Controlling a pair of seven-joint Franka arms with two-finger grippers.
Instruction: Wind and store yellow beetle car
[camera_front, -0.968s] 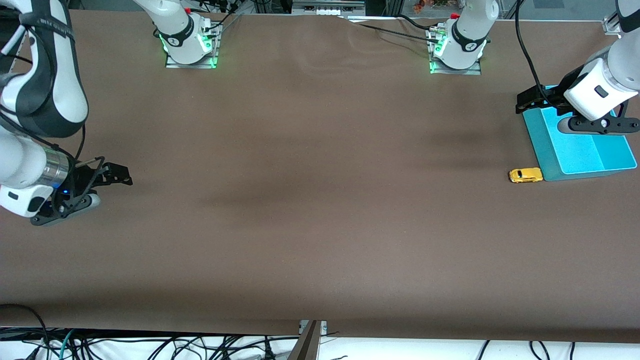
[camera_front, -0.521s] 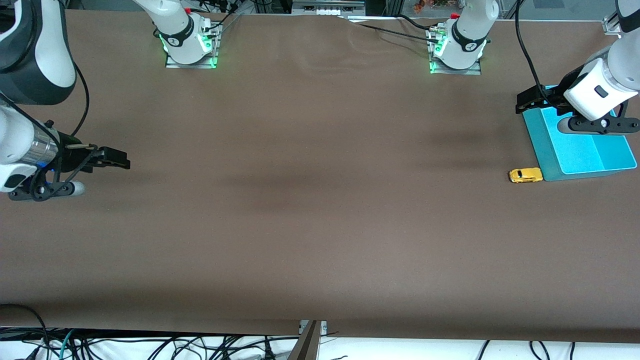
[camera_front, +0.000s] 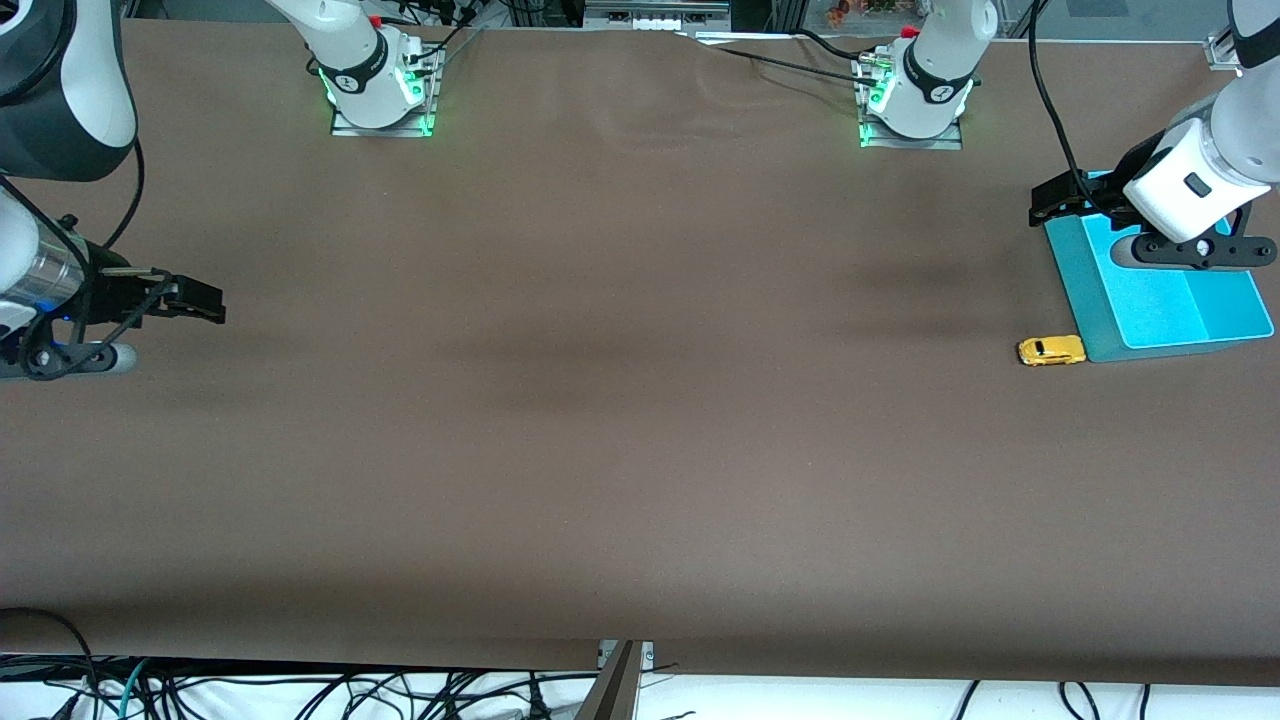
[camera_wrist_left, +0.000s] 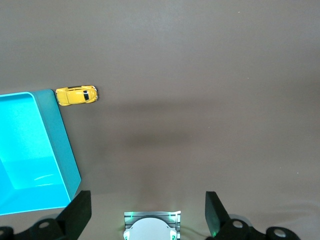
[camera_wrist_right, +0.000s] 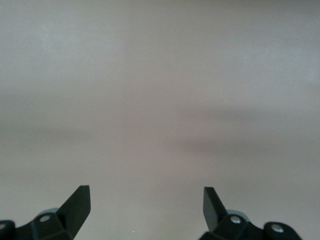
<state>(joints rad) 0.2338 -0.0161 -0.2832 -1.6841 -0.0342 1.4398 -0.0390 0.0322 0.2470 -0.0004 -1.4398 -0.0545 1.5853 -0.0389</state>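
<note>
right gripper (camera_front: 205, 300) pulled back toward table edge | both jaws wide, empty | yellow beetle car (camera_front: 1051, 350) touching tray (camera_front: 1090, 300) corner

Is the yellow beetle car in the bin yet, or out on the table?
Out. The yellow beetle car stands on its wheels on the table, beside the turquoise bin, whose visible inside looks empty.

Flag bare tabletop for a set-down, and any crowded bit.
Bare: the brown table from the right gripper across to the yellow beetle car. Crowded: the left arm's end, where the car sits beside the teal tray under the left gripper.
</note>
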